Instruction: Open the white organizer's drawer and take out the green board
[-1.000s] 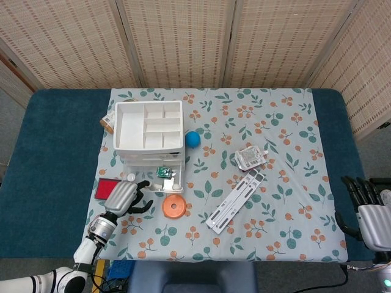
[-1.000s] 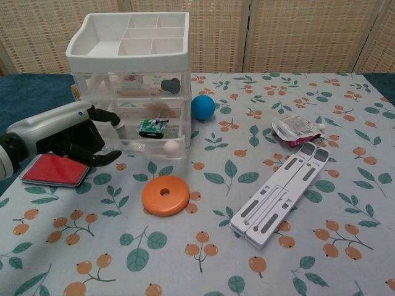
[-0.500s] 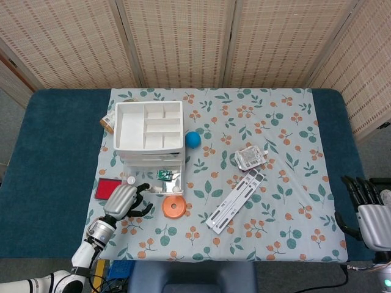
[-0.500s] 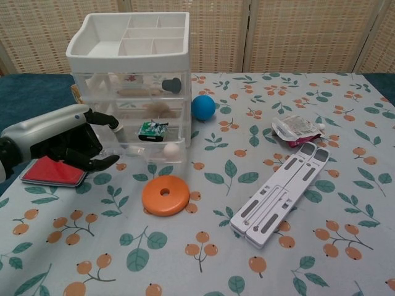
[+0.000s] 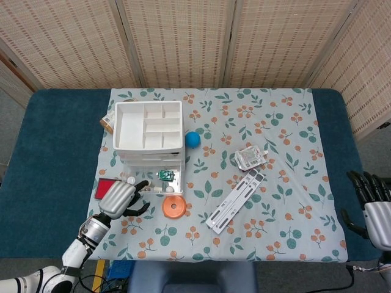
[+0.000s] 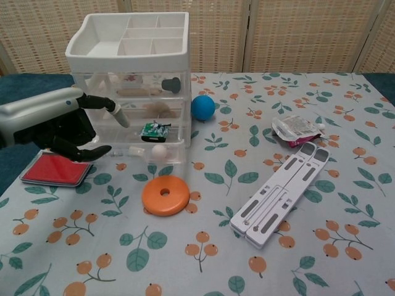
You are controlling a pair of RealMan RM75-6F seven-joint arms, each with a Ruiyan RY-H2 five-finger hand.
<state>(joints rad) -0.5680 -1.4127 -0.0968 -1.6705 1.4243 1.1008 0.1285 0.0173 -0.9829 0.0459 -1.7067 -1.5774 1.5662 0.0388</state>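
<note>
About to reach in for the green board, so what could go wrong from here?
The green board lies in the organizer's drawer with white balls near it; the left hand may knock them out. The orange disc lies right before the drawer. The light organizer may slide.

Tight room at the open drawer front

The pulled-out drawer (image 6: 151, 145) is hemmed by the left hand (image 6: 58, 126) at its left corner, the orange disc (image 6: 165, 195) just in front and the red pad (image 6: 54, 169) to the left; bare cloth lies open between the disc and the white stand (image 6: 281, 194), to the right of which the right hand (image 5: 374, 210) sits well apart at the counter's (image 5: 58, 152) edge.
</note>
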